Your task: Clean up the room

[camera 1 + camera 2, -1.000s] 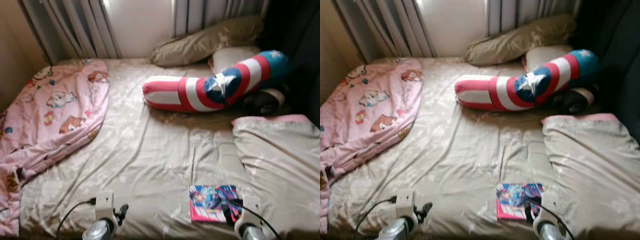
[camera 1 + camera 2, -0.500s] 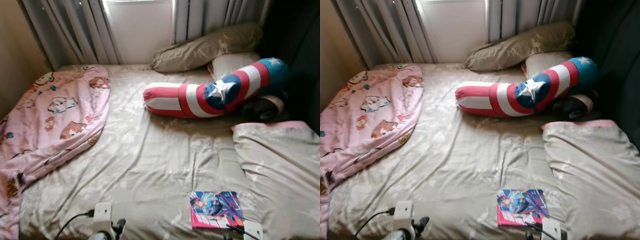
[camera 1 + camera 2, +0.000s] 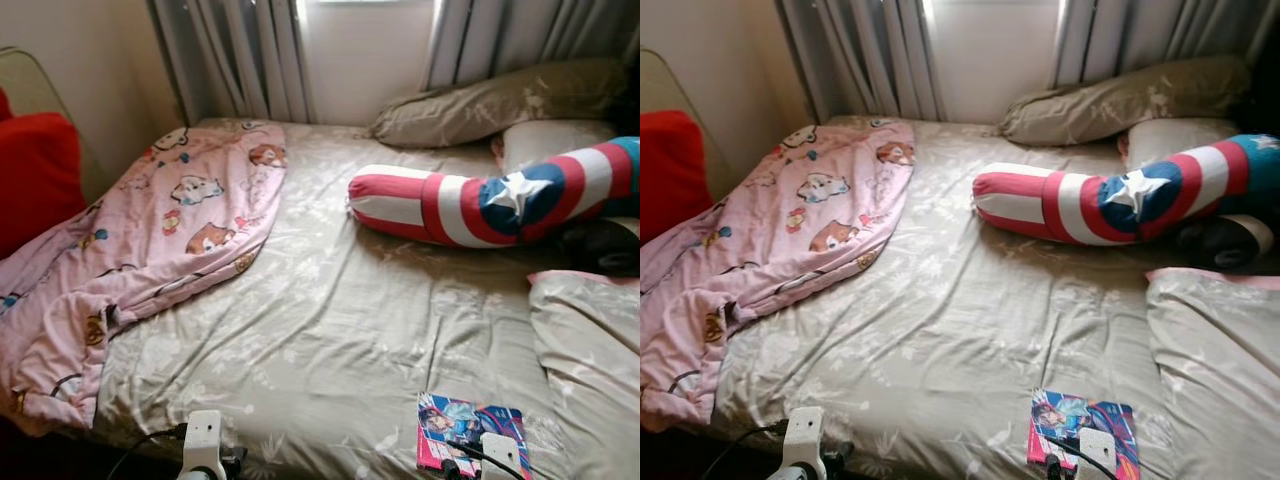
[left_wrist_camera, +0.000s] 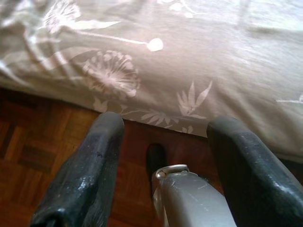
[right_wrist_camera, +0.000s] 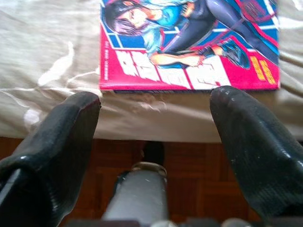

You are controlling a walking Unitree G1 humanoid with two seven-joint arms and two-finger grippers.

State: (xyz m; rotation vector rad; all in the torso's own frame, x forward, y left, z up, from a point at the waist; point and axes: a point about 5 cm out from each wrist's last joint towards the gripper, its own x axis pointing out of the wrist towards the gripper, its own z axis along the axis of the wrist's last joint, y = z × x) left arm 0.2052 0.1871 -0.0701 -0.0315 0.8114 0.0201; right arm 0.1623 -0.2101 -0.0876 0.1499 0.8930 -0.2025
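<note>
The right gripper (image 5: 154,123) hangs with its two black fingers (image 5: 52,146) spread wide and nothing between them, poised just off the near edge of the bed (image 3: 380,330). Past the fingertips lies a comic book (image 5: 189,42), flat on the sheet, cover up, its red lower edge running across the gap between the jaws but a little beyond them, not touched by either finger. Below the jaws the sheet drops over the mattress edge to a brown parquet floor (image 5: 189,189).

The left gripper (image 4: 165,142) also stands open and empty, its fingers (image 4: 90,165) wide apart over the same wooden floor, with the hem of the beige flower-printed sheet (image 4: 189,61) just ahead of the tips.

From the head views, the comic book (image 3: 462,428) sits near the bed's front edge on the robot's right, directly ahead of the right wrist, well apart from the left wrist.

Farther out, a pink cartoon-print blanket (image 3: 150,240) is rumpled across the left side of the bed and spills over its edge. A red, white and blue striped bolster with a white star (image 3: 490,200) lies across the far right, in front of two beige pillows (image 3: 490,100). A folded beige cover (image 3: 590,340) lies at the right edge. A red cushion (image 3: 35,180) stands at the far left, and grey curtains (image 3: 240,55) hang behind the bed.
</note>
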